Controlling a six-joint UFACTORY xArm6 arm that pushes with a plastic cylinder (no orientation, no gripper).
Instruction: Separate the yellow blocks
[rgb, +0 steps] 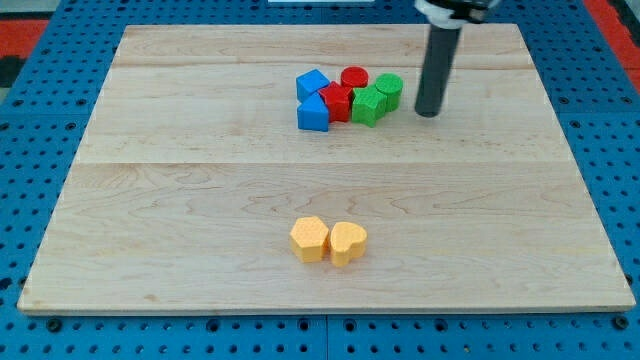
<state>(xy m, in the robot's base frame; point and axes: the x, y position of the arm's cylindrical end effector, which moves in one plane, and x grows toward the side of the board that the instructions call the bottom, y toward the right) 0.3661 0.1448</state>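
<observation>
Yellow hexagonal block (309, 239) and yellow heart-shaped block (348, 243) touching, near wooden board's (180, 210) bottom edge. Farther up: blue, red, green blocks clustered. My tip (428, 111) bare, just right of green cylinder (389, 90). Approach step, seemingly; next, travel down, wedge between yellows. No containers.

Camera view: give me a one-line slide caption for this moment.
My tip stands right of the blue, red and green cluster, far from the touching yellow hexagon block and yellow heart block.
</observation>
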